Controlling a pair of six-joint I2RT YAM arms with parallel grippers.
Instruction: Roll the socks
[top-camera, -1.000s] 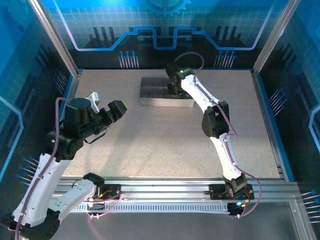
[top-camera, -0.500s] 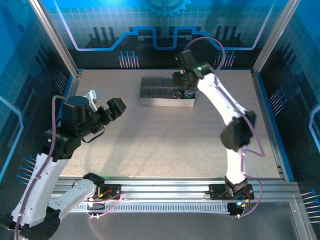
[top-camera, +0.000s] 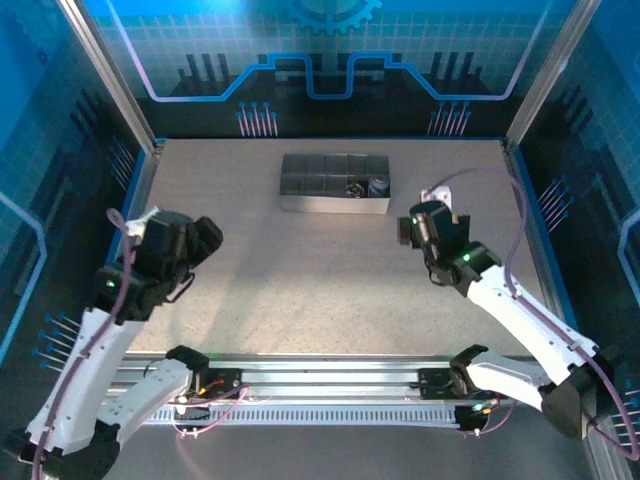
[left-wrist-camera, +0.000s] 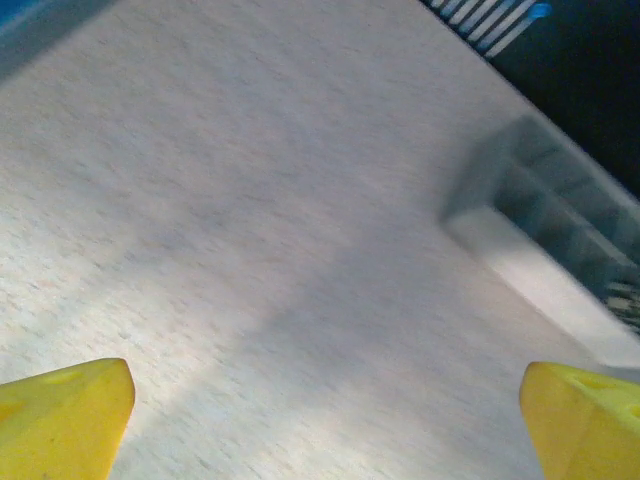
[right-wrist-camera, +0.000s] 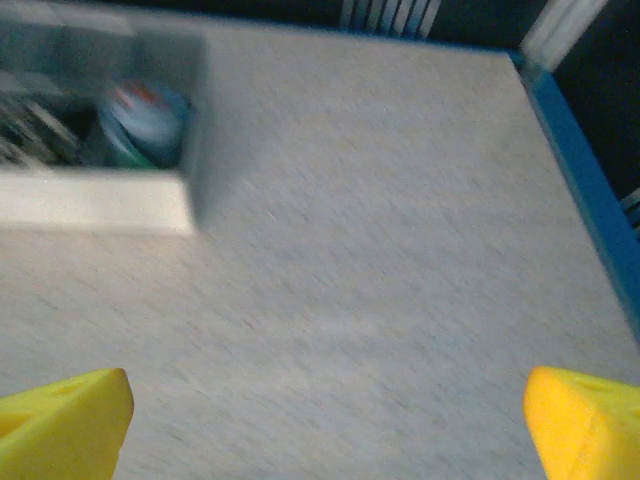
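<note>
Fingers (left-wrist-camera: 60, 415) of the left tool (left-wrist-camera: 325, 425) stand spread wide with nothing between them. That arm has drawn back toward the left edge of the bench (top-camera: 300, 280), a little further than a second ago.

Moving right, the grey tray (top-camera: 330, 205) sits at the far middle. The socks (top-camera: 366, 186) lie in it as two rolls at its right end: the black-and-white striped roll (top-camera: 354, 187), then the grey-blue roll (top-camera: 379, 184) beside it in the end compartment.

The big change is on the right. A second ago the right tool (right-wrist-camera: 325, 425) was down in that end of the tray. Now it has lifted out and swung back to the right side, jaws spread and empty. I judge the second roll delivered and the job essentially finished.
</note>
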